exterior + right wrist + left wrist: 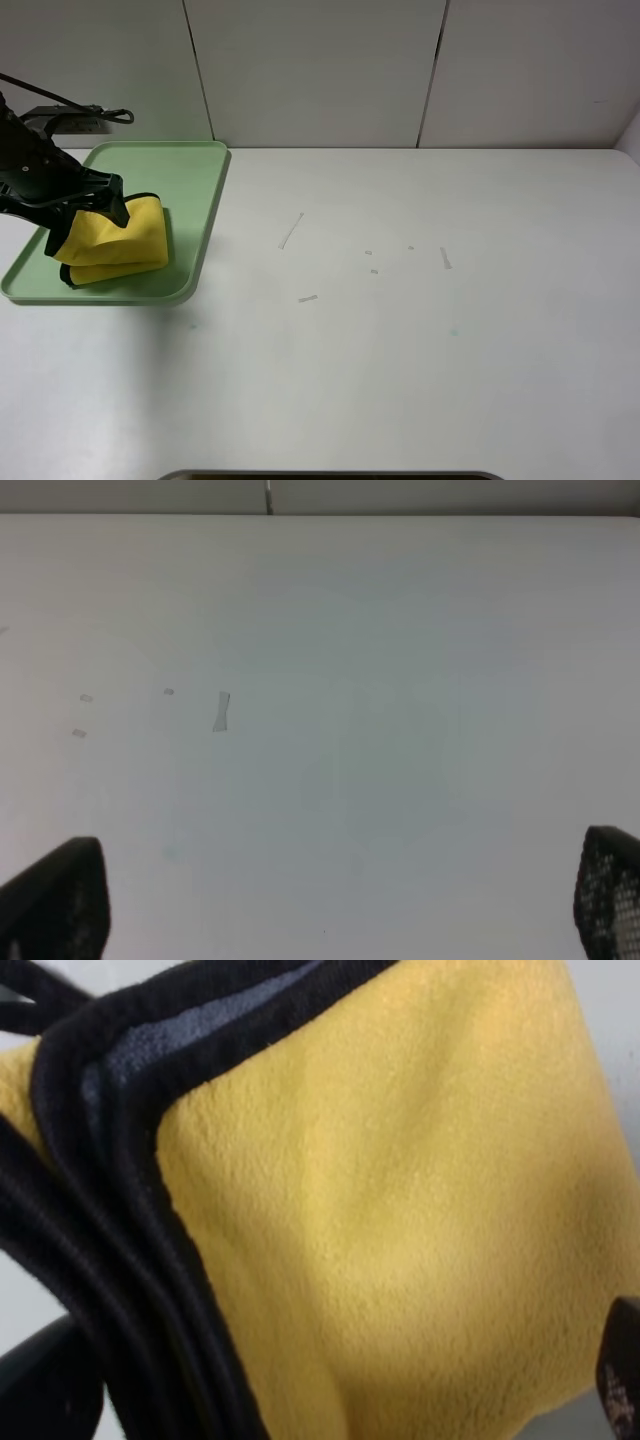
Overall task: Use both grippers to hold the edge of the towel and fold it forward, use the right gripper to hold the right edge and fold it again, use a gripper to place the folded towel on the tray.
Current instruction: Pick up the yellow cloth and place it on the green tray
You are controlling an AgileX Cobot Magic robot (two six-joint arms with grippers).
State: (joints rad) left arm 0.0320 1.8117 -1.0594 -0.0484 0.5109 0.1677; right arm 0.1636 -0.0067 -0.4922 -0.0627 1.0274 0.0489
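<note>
- Folded towel (pixel 120 243) lying on tray (pixel 195 175), far left of bench (pixel 400 330).
- Left claw (pixel 85 215) spread wide around towel's edge.
- Right claw (pixel 340 905) open above bare bench.

I see the white table (pixel 420 330) lying bare to the right of the tray (pixel 200 190). On the tray's left half, the folded towel (pixel 125 240) and my left gripper (pixel 85 215) block passage.
</note>
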